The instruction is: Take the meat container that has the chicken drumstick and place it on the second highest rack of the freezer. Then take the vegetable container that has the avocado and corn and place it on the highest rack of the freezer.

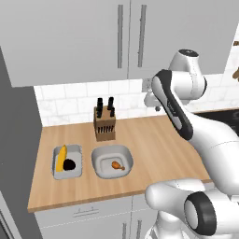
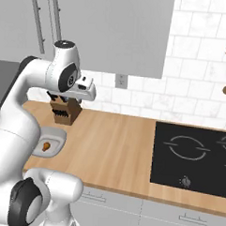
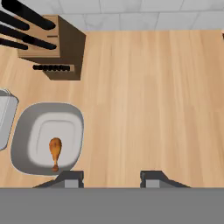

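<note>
Seeing meat container (image 3: pixel 47 138) sitting on table (image 3: pixel 144 100), chicken drumstick (image 3: pixel 55 149) inside; hand (image 3: pixel 112 178) hovering above beside it, fingers spread, holding nothing; judging tray light, rigid; I'm planning rim pinch

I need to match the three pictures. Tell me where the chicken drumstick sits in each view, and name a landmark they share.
Left base view: the chicken drumstick lies in the grey meat container, lower centre.
Right base view: it shows at the left edge, beside the arm.
Hand view: lower left, in its container, left of the gripper.
Shared landmark: the wooden knife block, behind the container on the counter.
</note>
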You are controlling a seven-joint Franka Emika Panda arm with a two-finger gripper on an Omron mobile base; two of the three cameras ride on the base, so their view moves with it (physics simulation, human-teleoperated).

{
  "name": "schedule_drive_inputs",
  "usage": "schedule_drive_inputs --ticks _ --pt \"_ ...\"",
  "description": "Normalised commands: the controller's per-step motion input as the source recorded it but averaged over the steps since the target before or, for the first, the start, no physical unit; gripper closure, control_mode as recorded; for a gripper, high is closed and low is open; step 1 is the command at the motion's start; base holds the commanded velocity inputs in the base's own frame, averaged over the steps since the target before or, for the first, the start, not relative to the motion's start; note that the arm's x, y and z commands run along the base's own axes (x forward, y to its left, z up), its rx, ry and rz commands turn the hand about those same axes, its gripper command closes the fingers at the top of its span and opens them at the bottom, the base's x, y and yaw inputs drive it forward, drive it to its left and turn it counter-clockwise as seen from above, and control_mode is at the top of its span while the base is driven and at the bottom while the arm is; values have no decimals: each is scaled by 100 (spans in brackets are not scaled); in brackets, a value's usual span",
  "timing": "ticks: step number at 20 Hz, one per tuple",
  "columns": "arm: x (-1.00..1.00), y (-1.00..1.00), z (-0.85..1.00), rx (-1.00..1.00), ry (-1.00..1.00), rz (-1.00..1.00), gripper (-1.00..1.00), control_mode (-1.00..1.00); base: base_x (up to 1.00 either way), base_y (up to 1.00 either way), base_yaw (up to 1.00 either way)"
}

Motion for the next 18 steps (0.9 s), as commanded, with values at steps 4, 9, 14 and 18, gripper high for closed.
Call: schedule_drive_inputs --ticks 4,9,14,18 --pt "0 0 -14 9 3 0 -100 -100 0 0 0" --pt "-4 41 -49 -15 8 -6 -100 -100 0 0 0" --pt "-16 94 -88 0 25 -10 -100 -100 0 0 0" --pt "-5 100 -69 7 22 -34 -100 -100 0 0 0"
